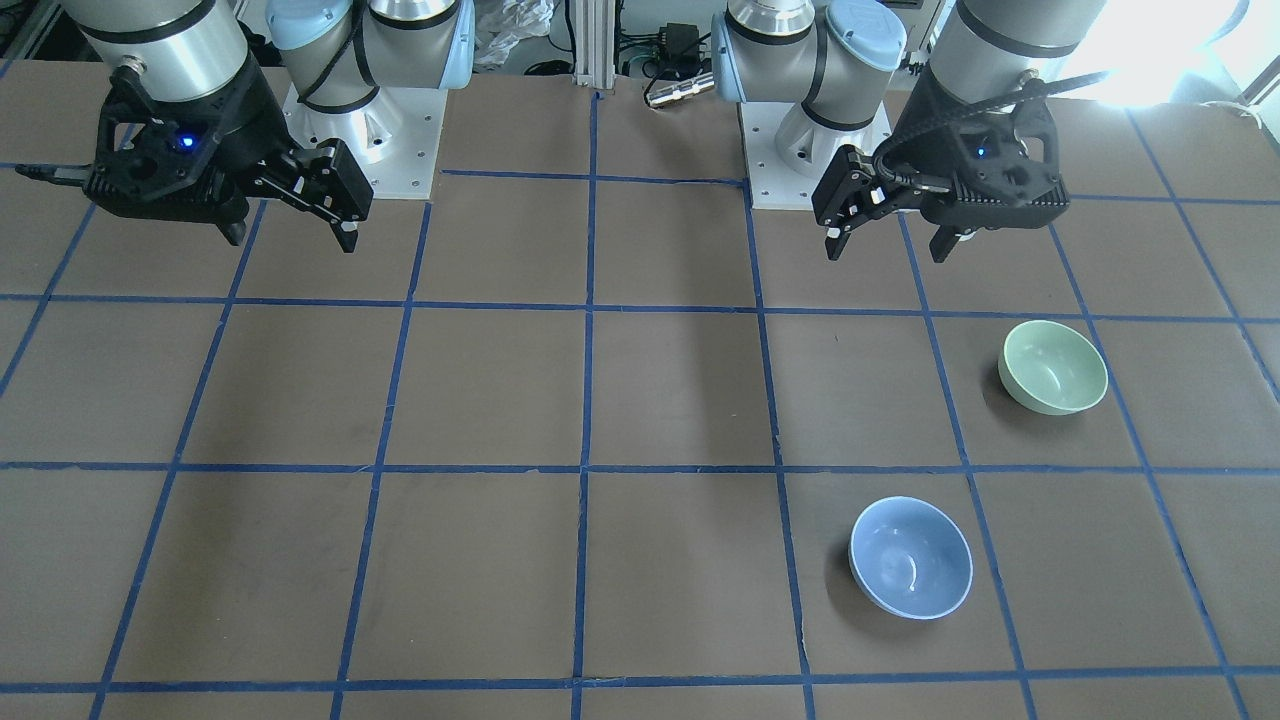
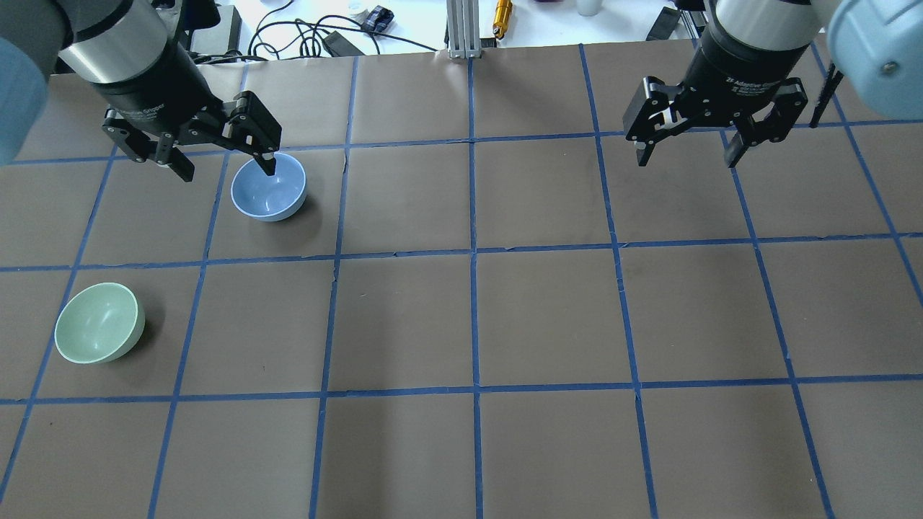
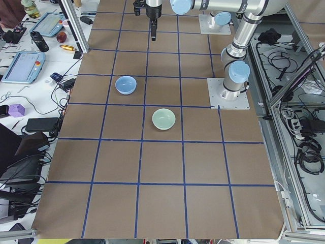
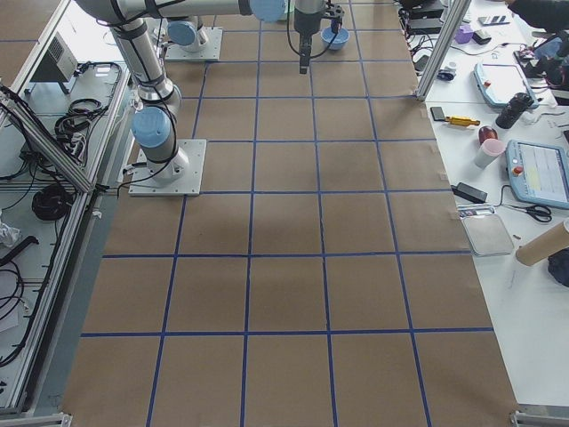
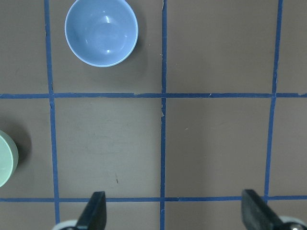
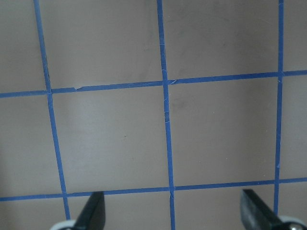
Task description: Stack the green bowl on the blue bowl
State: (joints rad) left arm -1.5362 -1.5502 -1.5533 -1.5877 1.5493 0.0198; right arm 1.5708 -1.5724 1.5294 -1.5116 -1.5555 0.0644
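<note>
Up high near the robot: left fingers (image 1: 840,205) and right fingers (image 1: 338,190), both spread wide, holding nothing. Farther out on the tabletop (image 1: 650,400), the green bowl (image 1: 1053,367), then the blue bowl (image 1: 910,558), well apart. Looks like step one. Next: lower left fingers over green bowl's rim, pinch.

I'm looking down the length of the brown desk (image 4: 284,294), which is marked into squares by blue tape (image 4: 284,255). The near right arm (image 4: 140,80) climbs from its base plate (image 4: 164,173) at the robot's edge and runs across the top of the picture. The right gripper (image 4: 304,55) hangs above the desk, pointing down. It is edge-on to me, so I can't judge its jaws. Just past it the blue bowl (image 4: 338,38) sits upright. On the side bench I make out a teach pendant (image 4: 538,173), scissors (image 4: 533,212) and a metal tray (image 4: 487,231).
</note>
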